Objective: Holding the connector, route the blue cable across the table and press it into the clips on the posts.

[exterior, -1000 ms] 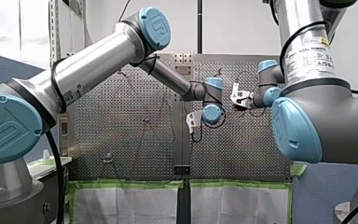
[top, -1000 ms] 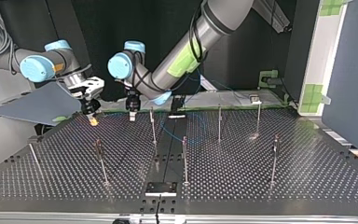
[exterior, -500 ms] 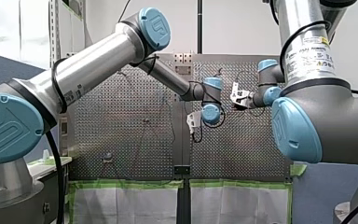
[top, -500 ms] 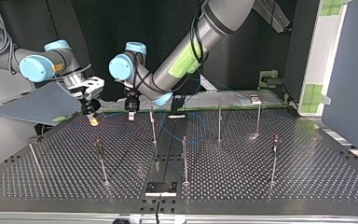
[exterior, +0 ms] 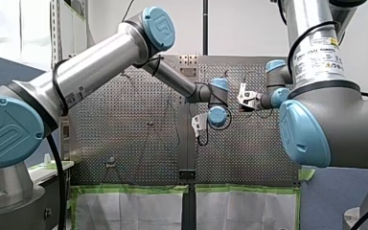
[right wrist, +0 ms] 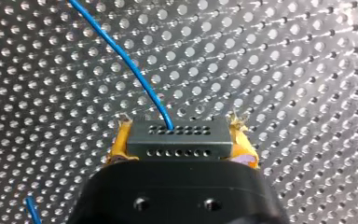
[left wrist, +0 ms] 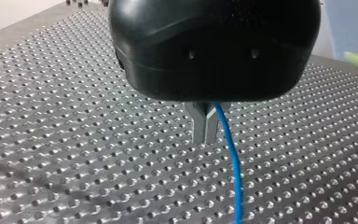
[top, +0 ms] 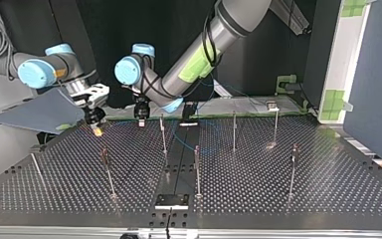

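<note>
In the top view, my right gripper point(top: 96, 125) hung at the upper left of the frame, over the far edge of the table point(top: 328, 189), with my left gripper point(top: 141, 119) just to its right. The connector point(right wrist: 179, 139) sat between my right gripper's fingers, and the cable point(right wrist: 130, 65) left its forward face and ran off over the table. The cable also passed between my left gripper's fingers and ran on ahead of them. Posts point(top: 234, 132) stood across the middle of the frame, three in a farther row to the right of the grippers and others nearer the camera. A small plate point(top: 171, 201) lay at bottom centre.
</note>
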Motion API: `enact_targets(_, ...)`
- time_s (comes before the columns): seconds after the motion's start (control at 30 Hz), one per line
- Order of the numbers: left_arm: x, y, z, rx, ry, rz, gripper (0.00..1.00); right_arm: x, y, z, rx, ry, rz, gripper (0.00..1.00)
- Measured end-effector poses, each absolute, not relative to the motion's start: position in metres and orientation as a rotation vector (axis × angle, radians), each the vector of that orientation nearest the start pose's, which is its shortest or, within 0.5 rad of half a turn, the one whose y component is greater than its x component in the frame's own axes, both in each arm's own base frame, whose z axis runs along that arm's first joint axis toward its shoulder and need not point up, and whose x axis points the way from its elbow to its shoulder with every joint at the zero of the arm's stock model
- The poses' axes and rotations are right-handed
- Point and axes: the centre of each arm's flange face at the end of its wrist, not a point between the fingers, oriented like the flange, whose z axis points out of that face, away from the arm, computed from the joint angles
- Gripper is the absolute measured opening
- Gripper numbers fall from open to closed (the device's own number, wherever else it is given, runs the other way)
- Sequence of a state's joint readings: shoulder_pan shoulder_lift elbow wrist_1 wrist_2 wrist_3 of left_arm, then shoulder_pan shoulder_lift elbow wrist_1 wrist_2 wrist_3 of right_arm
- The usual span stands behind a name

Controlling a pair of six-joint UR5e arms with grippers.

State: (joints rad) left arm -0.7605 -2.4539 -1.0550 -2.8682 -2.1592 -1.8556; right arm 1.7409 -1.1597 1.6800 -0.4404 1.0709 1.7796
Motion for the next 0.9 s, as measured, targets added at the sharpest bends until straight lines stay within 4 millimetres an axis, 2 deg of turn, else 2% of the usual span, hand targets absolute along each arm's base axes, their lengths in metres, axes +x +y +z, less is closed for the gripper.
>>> enact_targets(0.1,0.500,-0.584,0.196,-0.063,1.654,-0.297,0.00,0.280,-0.553,0.263,-2.232,1.446,-2.402,0.00)
enact_targets(0.43,0.489,-0.580,0.254,-0.075,1.620,-0.311,0.00,0.283,-0.548,0.306,-2.121,1.398,-2.498,0.00)
enact_targets(0.8,0.478,-0.570,0.322,-0.125,1.547,-0.310,0.00,0.278,-0.538,0.365,-2.011,1.356,-2.615,0.00)
enact_targets(0.9,0.477,-0.567,0.334,-0.134,1.532,-0.313,0.00,0.277,-0.535,0.379,-1.995,1.336,-2.644,0.00)
